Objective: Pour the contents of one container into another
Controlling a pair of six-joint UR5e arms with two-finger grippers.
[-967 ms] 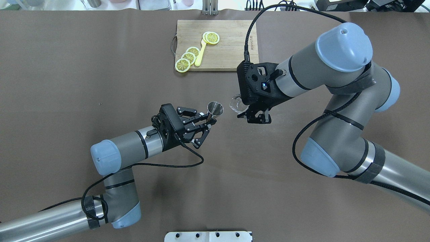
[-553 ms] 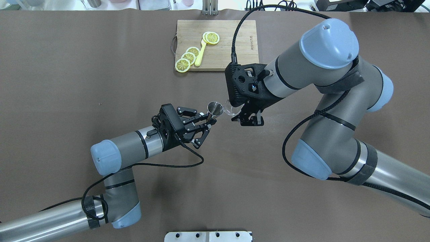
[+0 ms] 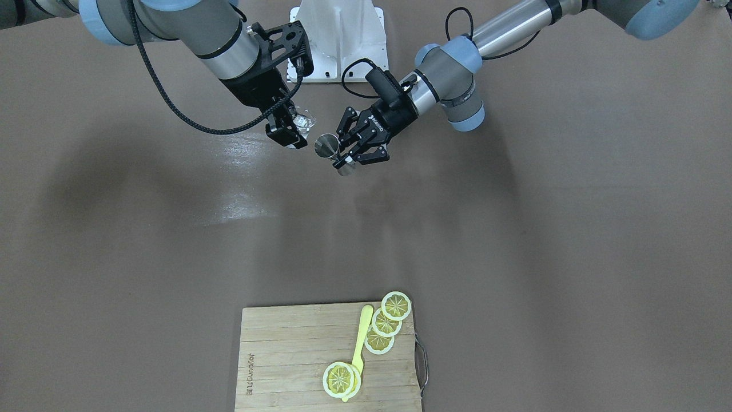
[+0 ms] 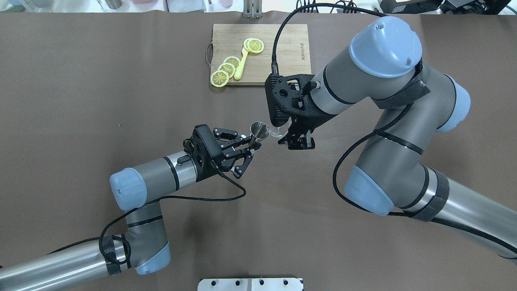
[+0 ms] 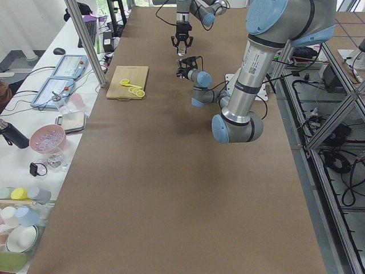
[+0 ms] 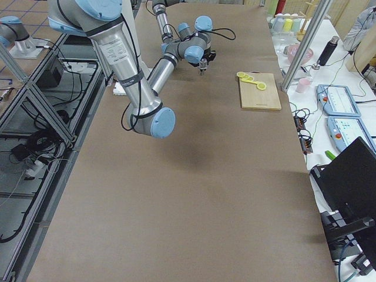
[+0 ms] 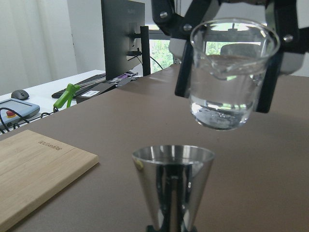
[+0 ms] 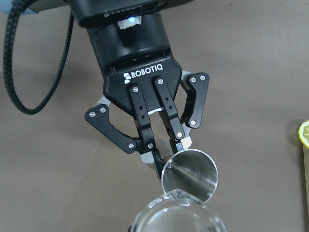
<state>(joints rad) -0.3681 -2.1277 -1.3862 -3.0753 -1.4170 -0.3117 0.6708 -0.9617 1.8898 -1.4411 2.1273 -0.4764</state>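
From my station I count two arms on the rig, the left arm (image 4: 157,178) and the right arm (image 4: 355,85). There are two grippers, one per arm — the left gripper (image 8: 168,151) and the right gripper (image 7: 229,58). I see one clear glass (image 7: 223,92) and one metal jigger (image 7: 173,188). There is a single tabletop (image 4: 80,101) and one wooden cutting board (image 4: 282,60). Of lemon slices (image 4: 220,78) I make out four for certain — a fifth may sit under the far one, but I cannot tell. I also count one yellow utensil (image 4: 241,66).
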